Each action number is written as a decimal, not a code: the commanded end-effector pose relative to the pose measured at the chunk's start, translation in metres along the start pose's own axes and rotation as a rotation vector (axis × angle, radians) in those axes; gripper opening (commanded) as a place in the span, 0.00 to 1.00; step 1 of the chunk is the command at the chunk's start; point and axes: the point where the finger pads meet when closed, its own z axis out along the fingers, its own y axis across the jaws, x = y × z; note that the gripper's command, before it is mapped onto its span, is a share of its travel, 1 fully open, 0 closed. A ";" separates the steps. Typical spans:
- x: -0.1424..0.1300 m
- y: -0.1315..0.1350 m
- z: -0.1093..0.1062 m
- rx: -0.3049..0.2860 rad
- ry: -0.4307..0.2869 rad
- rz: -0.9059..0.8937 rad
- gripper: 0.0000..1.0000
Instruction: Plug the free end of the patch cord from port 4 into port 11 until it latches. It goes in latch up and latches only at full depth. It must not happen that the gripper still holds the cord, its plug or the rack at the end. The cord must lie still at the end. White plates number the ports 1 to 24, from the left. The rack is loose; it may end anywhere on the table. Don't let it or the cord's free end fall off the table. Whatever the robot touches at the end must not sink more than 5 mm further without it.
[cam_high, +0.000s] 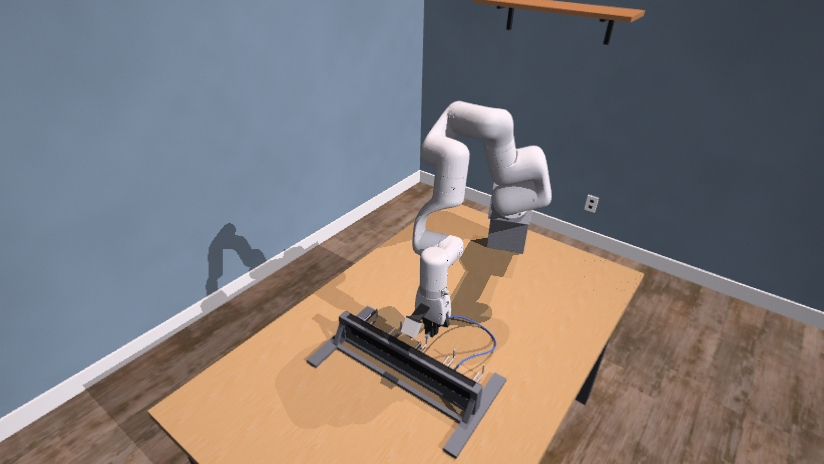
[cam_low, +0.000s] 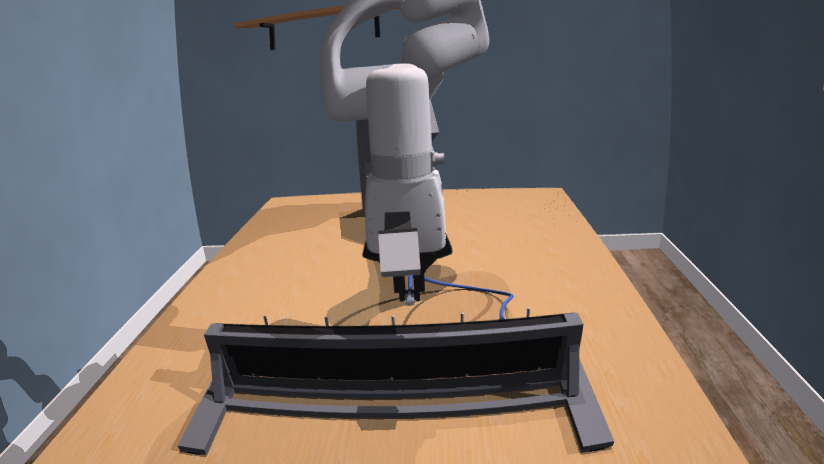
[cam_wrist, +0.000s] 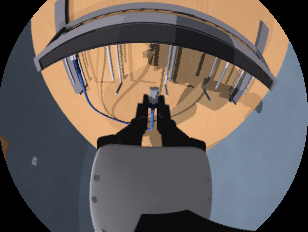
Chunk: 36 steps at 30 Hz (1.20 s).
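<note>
The dark grey rack (cam_high: 403, 367) (cam_low: 392, 336) (cam_wrist: 154, 18) stands across the near part of the table (cam_high: 547, 299) (cam_low: 576, 259), its port side facing the arm. The ports and their number plates are too small to read. My gripper (cam_high: 429, 330) (cam_low: 409, 296) (cam_wrist: 153, 102) hangs just behind the rack's middle, low over the table, fingers down. It is shut on the small grey plug (cam_low: 409, 302) (cam_wrist: 153, 94) at the free end of the blue patch cord (cam_high: 487, 336) (cam_low: 472, 289) (cam_wrist: 84, 88). The cord loops over the table to the rack's end, at the right in the exterior view. The plug is short of the rack face.
Thin rods stick out from the rack's port side. The rack's feet (cam_high: 475, 415) (cam_low: 588, 423) reach toward the near table edge. The arm's grey base block (cam_high: 507, 234) stands at the far side of the table.
</note>
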 end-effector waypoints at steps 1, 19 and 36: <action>0.007 0.001 0.005 0.000 0.003 0.000 0.00; 0.023 0.001 0.020 0.000 0.003 0.000 0.00; 0.024 0.001 0.021 0.000 0.003 0.001 0.00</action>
